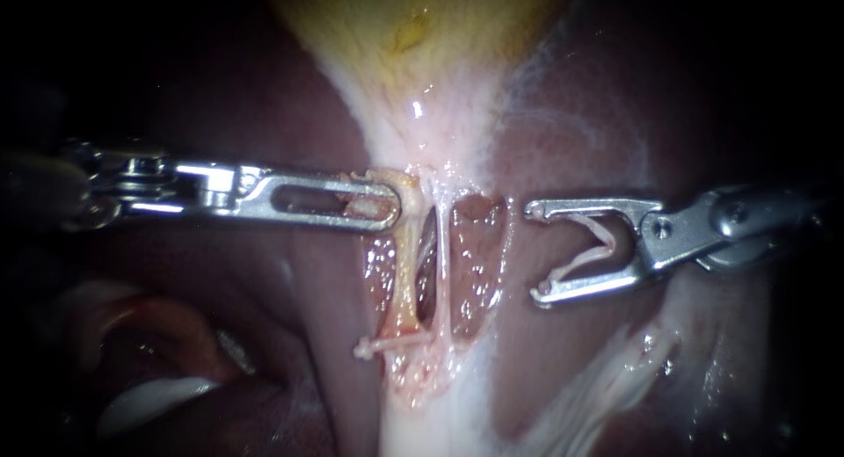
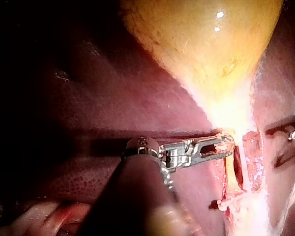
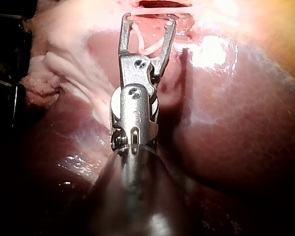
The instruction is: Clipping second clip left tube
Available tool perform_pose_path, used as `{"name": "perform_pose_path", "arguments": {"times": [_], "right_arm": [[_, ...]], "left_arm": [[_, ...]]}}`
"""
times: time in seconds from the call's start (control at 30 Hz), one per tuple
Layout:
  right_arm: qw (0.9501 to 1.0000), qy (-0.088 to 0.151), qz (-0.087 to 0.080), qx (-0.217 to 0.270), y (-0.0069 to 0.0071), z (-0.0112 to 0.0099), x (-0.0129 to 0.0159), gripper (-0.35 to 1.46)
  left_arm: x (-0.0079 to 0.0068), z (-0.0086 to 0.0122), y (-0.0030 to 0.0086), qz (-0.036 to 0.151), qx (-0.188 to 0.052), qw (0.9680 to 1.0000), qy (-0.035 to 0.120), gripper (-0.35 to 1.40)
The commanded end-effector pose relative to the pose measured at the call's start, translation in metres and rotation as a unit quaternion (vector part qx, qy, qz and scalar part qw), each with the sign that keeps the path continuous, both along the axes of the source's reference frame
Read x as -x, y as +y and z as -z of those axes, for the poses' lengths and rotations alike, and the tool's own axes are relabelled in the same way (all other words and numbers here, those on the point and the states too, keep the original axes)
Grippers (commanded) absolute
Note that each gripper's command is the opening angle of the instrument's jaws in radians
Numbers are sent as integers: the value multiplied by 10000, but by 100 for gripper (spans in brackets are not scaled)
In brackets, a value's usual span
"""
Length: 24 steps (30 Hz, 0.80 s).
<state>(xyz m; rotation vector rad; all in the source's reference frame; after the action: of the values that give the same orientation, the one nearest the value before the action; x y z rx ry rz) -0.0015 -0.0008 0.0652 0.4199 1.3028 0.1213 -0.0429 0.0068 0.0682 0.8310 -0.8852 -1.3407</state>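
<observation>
Left instrument (image 1: 387,202): jaws closed on upper end of left tube (image 1: 406,281) | right instrument (image 1: 538,253): jaws wide, both touching loaded clip (image 1: 582,258), apart from tubes | seated clip (image 1: 387,342): across left tube's lower end, over liver (image 1: 264,272).

Endoscope: set close to the tissue and facing it square-on, with the gallbladder (image 1: 396,26) at the top of its field.

Left wrist camera: behind the left instrument (image 2: 229,144), sighting along its shaft toward the gallbladder. It shares with the endoscope the left tube (image 2: 229,174) gripped by its jaws.

Right wrist camera: close behind the right instrument (image 3: 149,18). It shares with the endoscope the clip (image 3: 146,49) carried between its spread jaws.
</observation>
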Motion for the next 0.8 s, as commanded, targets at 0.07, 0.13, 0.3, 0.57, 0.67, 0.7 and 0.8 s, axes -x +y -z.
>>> {"name": "perform_pose_path", "arguments": {"times": [0.07,0.13,0.3,0.57,0.67,0.7,0.8], "right_arm": [[10000,-2,1,0,0,0,0,50],[10000,-2,0,1,0,0,0,50],[10000,-3,0,1,-1,1,0,50],[10000,2,5,-3,-2,2,-3,50],[10000,11,18,-1,-5,1,-9,50],[10000,7,15,6,-7,0,-11,50],[10000,32,56,20,-15,-7,-22,50]], "left_arm": [[-3,5,0,-5,-8,10000,-8,-35],[-8,13,0,-14,-25,10000,-17,-35],[-21,53,-1,-35,-108,9999,-48,-35],[-23,88,-6,23,-137,9998,-141,-35],[-24,86,-5,16,-135,9998,-145,-35],[-24,85,-4,15,-135,9998,-146,-35],[-25,83,-3,11,-132,9998,-148,-35]]}}
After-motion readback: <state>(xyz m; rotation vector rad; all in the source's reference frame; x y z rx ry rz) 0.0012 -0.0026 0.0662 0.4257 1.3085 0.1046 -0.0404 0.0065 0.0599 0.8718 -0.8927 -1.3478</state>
